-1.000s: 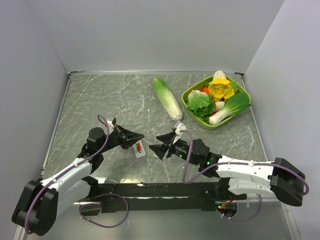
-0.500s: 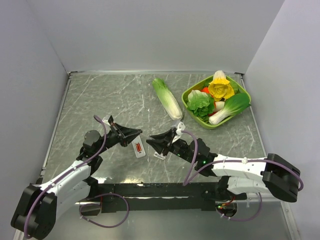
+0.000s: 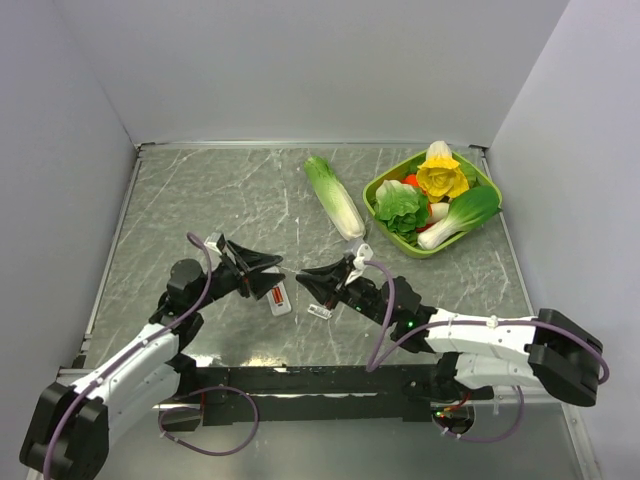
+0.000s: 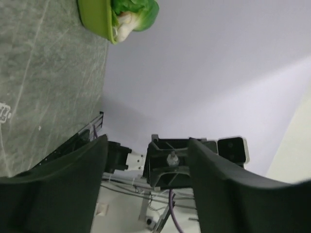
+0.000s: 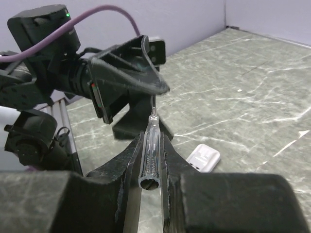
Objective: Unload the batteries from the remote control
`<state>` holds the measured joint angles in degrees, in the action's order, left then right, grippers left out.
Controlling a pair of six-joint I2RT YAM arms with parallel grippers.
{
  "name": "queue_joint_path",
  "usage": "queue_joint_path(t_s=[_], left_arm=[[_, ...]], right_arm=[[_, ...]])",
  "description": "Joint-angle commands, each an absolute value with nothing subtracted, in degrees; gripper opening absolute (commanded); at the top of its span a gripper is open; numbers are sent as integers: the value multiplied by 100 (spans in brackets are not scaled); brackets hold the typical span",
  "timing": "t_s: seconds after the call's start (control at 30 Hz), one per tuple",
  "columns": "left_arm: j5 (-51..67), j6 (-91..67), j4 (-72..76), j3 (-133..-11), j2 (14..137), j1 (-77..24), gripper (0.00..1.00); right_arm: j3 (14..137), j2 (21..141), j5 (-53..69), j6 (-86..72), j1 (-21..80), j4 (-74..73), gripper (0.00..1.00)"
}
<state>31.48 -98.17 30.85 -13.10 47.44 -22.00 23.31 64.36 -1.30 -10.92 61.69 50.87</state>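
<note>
A clear handle shows nearest the right wrist camera: a thin screwdriver lies lengthwise between the jaws of the right gripper [image 3: 304, 282]. The jaws are drawn in almost to touching and clamp the screwdriver's handle along its sides. This gripper hangs just to the right of the small slim white remote control [image 3: 281, 298], which lies on the grey marbled surface [image 3: 200, 200] with a red mark showing in its recess.

A small flat whitish cover piece [image 5: 204, 158] rests on the surface just right of the remote. The left gripper [image 3: 274, 279] is poised directly over the remote's left side. Its jaws are spread well apart and hold nothing; the left wrist view shows wall and parts of the robot between them.

The step in hand looks like a handover: the screwdriver passes from the left gripper to the right. The next move probably calls for bringing it down to the remote, then going for a cell. Whether that cell sits in the recess cannot be told.

Well beyond the remote lie a long pale-green cabbage [image 3: 334, 197] and a green bowl of vegetables [image 3: 370, 198].
</note>
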Motion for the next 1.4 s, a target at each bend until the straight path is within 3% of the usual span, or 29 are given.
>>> queue_joint_path(t_s=[0.0,0.13,0.4,0.57,0.8,0.9,1.37], left_arm=[[2787,-8914,1452,-1801,4334,-2206,77],[2401,-7643,65,-2633,4464,-2083,86],[1670,-5705,-2038,-4095,5686,-1434,78],[1740,-5388,-1767,-3938,6230,-1002,70],[2284,-5125,-985,-3385,7224,-993,34],[2469,-5028,-747,-3349,7575,-1002,27],[2488,-5098,-413,-3261,8068,-1204,28]], right_arm=[[2418,5803,-500,-678,6188,4650,0],[2285,5371,-387,-203,5960,4142,0],[3005,5273,676,1502,5537,1901,0],[3391,5431,1124,2520,5520,1338,0],[4701,6468,1459,3208,5537,-631,0],[4922,6767,1599,3532,5590,-914,0],[5019,7374,2039,4412,5730,-853,0]])
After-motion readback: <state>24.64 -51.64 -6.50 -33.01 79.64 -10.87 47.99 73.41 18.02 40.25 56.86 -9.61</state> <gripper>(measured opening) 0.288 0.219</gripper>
